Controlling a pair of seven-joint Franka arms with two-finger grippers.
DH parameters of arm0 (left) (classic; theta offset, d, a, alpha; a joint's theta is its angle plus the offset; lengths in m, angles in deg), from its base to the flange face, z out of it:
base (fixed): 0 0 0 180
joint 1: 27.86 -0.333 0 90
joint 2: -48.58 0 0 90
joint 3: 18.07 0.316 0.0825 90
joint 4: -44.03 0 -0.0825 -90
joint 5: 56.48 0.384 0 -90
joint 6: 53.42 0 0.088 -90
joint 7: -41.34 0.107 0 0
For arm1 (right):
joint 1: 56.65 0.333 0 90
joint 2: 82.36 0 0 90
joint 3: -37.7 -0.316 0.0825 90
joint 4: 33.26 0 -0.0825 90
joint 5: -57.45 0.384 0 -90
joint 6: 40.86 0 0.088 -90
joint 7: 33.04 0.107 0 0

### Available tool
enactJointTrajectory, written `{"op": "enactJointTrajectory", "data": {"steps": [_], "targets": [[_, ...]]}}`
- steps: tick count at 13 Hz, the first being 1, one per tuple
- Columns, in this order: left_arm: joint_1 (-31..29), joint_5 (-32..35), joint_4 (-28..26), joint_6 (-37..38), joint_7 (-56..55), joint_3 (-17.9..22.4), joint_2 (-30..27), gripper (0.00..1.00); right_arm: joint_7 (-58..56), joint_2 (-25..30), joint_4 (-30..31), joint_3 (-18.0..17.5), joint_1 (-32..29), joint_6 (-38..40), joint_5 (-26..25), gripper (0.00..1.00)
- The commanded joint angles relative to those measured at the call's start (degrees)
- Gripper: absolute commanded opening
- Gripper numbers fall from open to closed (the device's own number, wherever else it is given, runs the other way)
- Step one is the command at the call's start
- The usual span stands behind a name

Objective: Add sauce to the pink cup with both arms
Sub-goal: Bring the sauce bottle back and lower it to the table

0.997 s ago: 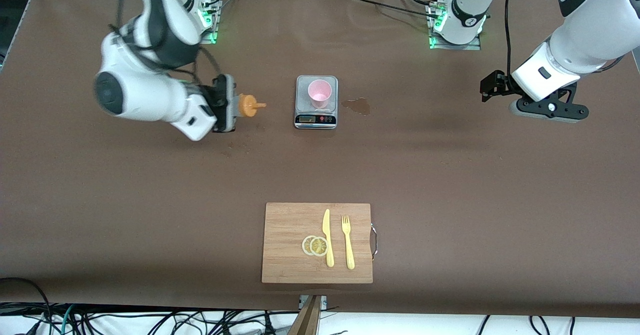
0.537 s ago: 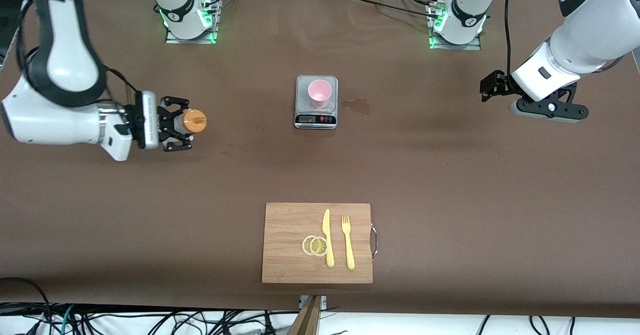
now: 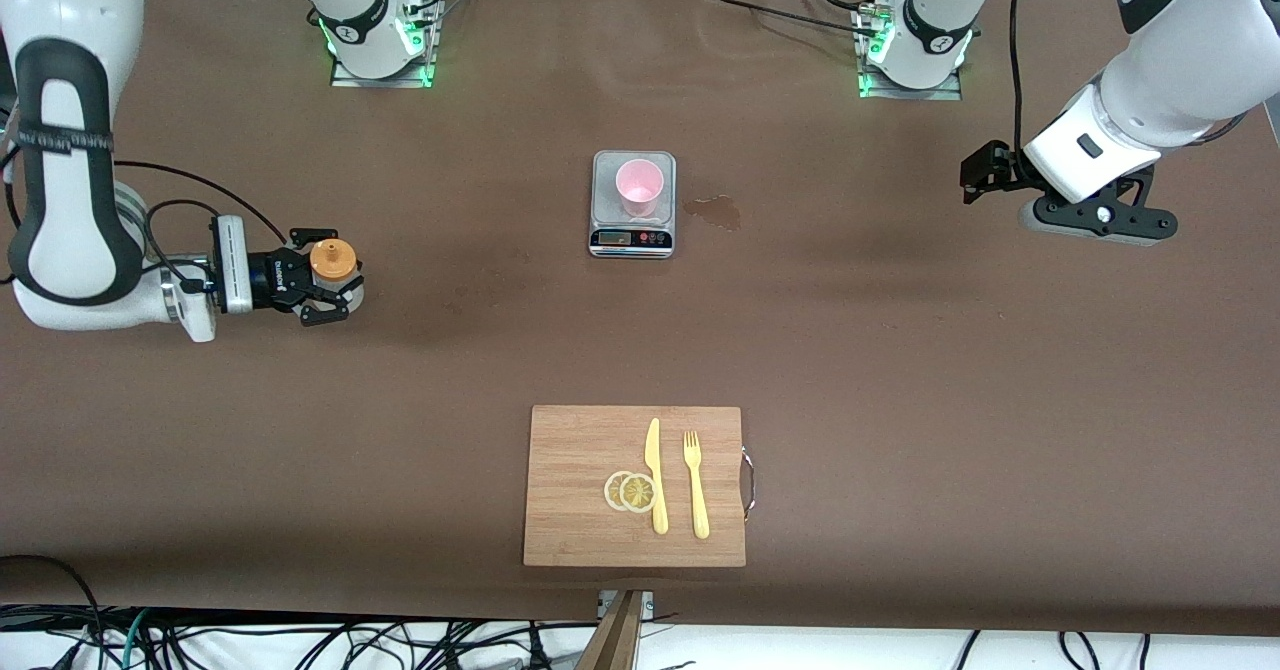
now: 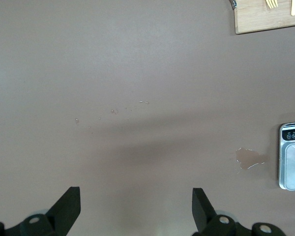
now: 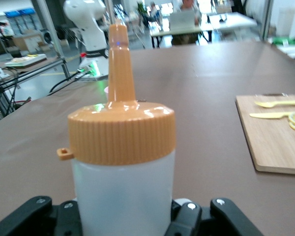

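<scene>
While the right pincer (image 3: pixel 330 285) stays clamped on the sauce (image 3: pixel 333 262), it has swung away from the pink cup (image 3: pixel 639 186) toward the right arm's end of the bench (image 3: pixel 900 350), upright now, so pouring looks over. The left pincer (image 3: pixel 985 175) waits, spread apart. One bottle, one cup, one scale (image 3: pixel 632 240).

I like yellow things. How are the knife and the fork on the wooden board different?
The knife has a smooth flat blade; the fork ends in prongs. The knife touches the lemon slices; the fork lies apart from them, nearer the board's metal handle. Both are yellow and lie side by side on the cutting board.
</scene>
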Motion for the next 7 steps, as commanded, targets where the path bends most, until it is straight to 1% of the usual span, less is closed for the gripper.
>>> {"op": "enactJointTrajectory", "data": {"steps": [1, 3, 7], "targets": [[-0.31, -1.68, -0.04, 0.5, 1.33, 0.29, -0.54, 1.0, -10.86, -4.98, -1.01, 0.27, -2.03, 6.08, 2.18, 0.12], [-0.49, -1.68, -0.21, 0.68, 1.42, 0.29, -0.54, 1.0, -17.11, -7.71, -1.01, 0.27, -3.43, 8.81, 2.18, 0.13], [-0.49, -1.68, -0.04, 0.77, 1.42, 0.29, -0.27, 1.0, -22.84, -12.99, -1.01, 0.27, -5.37, 13.12, 2.18, 0.16]]}}
